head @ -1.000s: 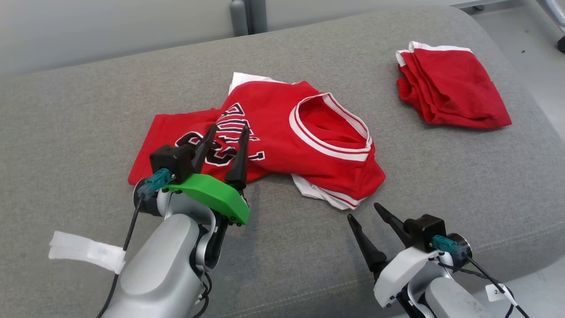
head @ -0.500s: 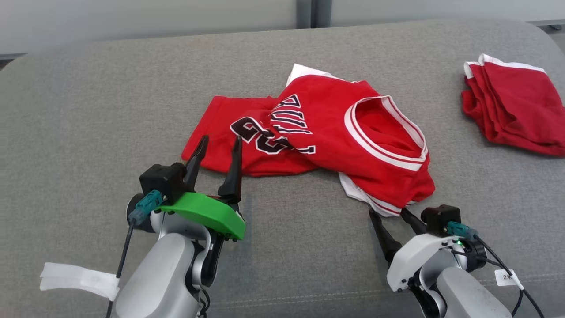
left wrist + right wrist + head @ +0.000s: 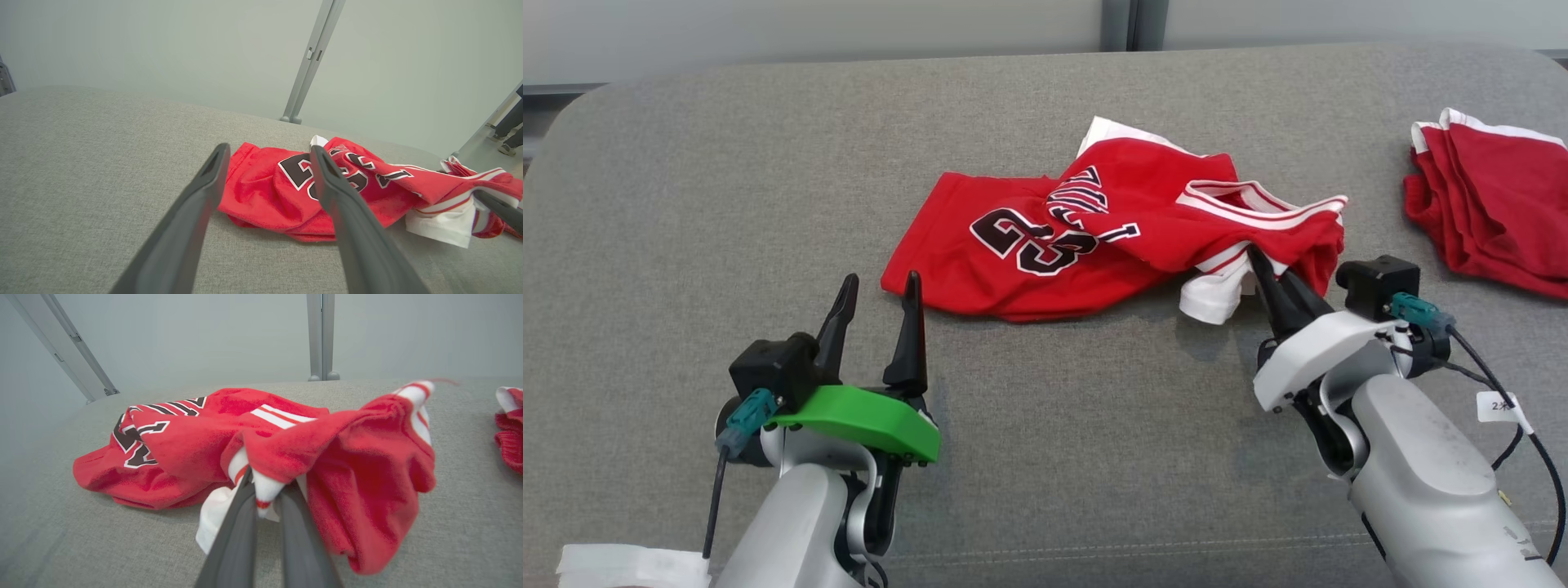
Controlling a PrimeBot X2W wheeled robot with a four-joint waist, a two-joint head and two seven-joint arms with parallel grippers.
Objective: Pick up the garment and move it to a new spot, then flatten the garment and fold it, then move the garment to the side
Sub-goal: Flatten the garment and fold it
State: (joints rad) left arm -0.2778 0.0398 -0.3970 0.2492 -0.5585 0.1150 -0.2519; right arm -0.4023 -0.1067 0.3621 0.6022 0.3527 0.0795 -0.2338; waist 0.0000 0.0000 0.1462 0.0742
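The right gripper (image 3: 1270, 278) has its 2 dark fingers pressed together on a white-and-red trimmed edge of the red jersey (image 3: 1029, 253). In the right wrist view that trim is pinched between the fingers (image 3: 239, 531), with red cloth bunched and lifted over them. The left gripper (image 3: 880, 282) has its fingers spread wide and holds nothing, its tips just short of the jersey's near left edge and not touching it. The jersey lies crumpled near the middle of the grey cushion (image 3: 686, 204), its left part flat and its right part raised at the right gripper. On its front the number 23 reads in black outlined in white; the black lettering beside it is folded over and cannot be read whole. A small white tag (image 3: 1496, 406) on the right arm's cable begins with a 2; the rest is too small to tell. A second red garment (image 3: 1494, 204), folded, lies well apart at the cushion's right edge.
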